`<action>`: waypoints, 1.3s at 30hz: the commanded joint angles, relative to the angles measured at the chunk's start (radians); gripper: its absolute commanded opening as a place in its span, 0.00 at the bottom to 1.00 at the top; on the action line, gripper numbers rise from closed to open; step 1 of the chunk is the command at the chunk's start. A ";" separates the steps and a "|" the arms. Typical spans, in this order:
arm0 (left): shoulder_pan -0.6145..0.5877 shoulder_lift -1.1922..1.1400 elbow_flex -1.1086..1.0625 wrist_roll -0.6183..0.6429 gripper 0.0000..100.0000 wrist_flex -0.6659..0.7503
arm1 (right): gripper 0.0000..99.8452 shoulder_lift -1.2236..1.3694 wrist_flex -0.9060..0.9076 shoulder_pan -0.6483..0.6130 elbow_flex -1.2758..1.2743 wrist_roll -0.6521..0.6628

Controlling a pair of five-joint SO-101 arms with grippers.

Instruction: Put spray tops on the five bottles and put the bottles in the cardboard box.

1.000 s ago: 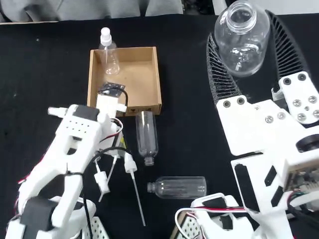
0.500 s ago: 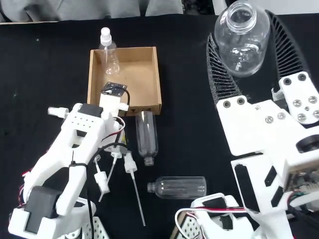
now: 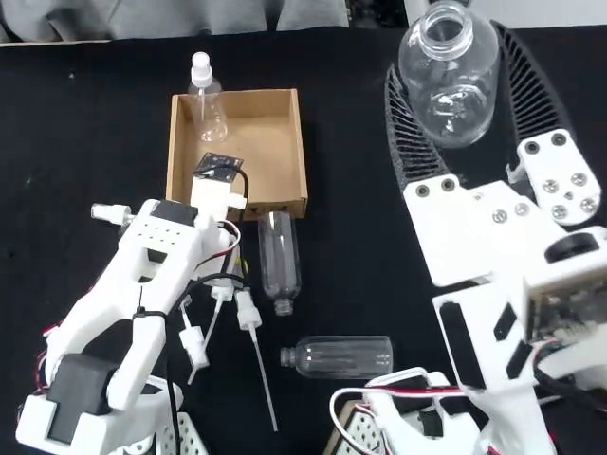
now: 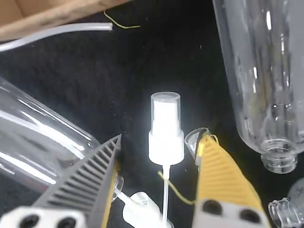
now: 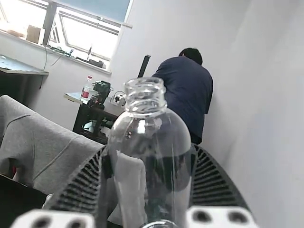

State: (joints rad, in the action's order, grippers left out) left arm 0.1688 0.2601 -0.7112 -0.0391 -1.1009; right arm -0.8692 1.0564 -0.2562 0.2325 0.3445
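Just in front of the cardboard box (image 3: 174, 142), your left tool (image 4: 160, 142) sits low over the black worktop (image 3: 95, 114) with its jaws spread wide, a white spray top (image 4: 166, 127) lying between them. Your right tool (image 3: 460, 47) is held up high, clamped on an open-necked clear bottle (image 3: 448, 71) that stands upright in its grip. One capped bottle (image 3: 206, 95) sits at a far corner of the box, while two open bottles lie on the worktop, one (image 3: 278, 261) just in front of the box and the other (image 3: 337, 355) nearer the arm bases.
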 commanded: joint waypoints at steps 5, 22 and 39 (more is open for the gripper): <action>0.004 -0.089 0.027 0.015 0.23 0.018 | 0.10 0.001 -0.028 -0.020 -0.001 0.012; -0.016 -0.227 0.120 0.009 0.14 -0.014 | 0.10 0.001 -0.028 -0.020 -0.001 0.012; -0.015 -0.226 0.328 0.009 0.03 -0.219 | 0.10 0.001 -0.028 -0.018 0.002 0.012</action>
State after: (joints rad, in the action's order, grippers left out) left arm 0.1611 0.0284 -0.5102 -0.0391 -1.2482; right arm -0.8692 1.0564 -0.2562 0.2325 0.3445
